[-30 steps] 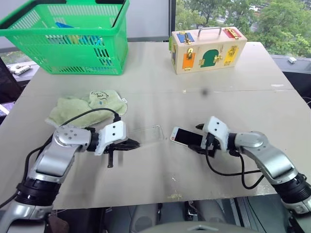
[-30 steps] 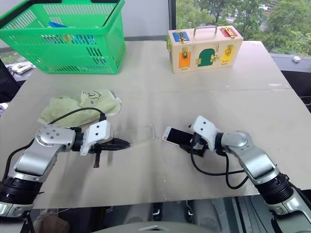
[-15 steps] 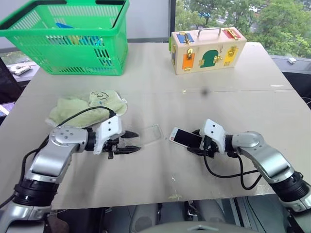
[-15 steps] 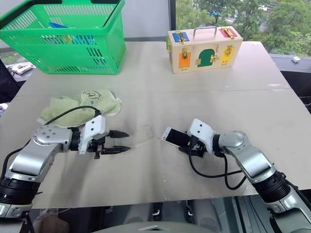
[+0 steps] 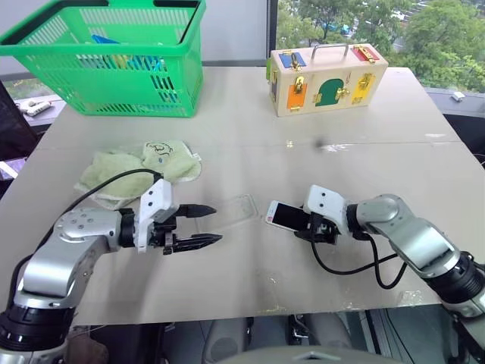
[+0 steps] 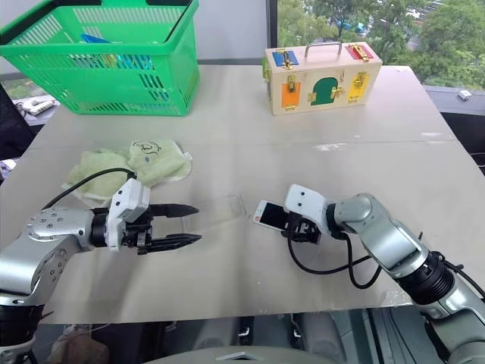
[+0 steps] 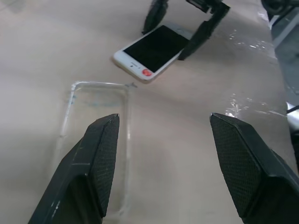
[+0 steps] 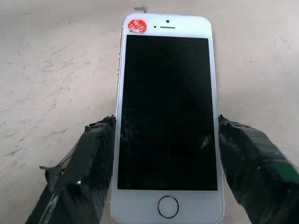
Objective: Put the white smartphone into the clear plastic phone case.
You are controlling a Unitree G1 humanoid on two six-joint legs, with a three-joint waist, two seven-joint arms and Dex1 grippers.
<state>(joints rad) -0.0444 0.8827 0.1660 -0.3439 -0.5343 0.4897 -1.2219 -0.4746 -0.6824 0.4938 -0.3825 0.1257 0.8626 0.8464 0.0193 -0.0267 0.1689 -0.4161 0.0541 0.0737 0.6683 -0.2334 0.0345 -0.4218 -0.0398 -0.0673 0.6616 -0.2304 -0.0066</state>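
Observation:
The white smartphone (image 5: 285,216) lies screen up near the middle of the table, a red sticker on its top bezel (image 8: 137,25). My right gripper (image 5: 305,223) is shut on the phone's lower half, one black finger (image 8: 86,168) against each long edge. The clear plastic phone case (image 5: 239,206) lies flat just left of the phone, its rim (image 7: 98,85) a short gap from the phone's top end (image 7: 140,65). My left gripper (image 5: 216,224) hovers open left of the case, pointing at it, with nothing between its fingers (image 7: 100,154).
A green basket (image 5: 106,64) with items inside stands at the back left. A wooden lock box (image 5: 327,78) sits at the back centre. A pale green cloth (image 5: 144,163) lies behind my left arm. The table's front edge (image 5: 250,303) runs close below both arms.
My left gripper has opened, let go of the case and drawn back and up from it. My right gripper's fingers have closed in on the phone's sides.

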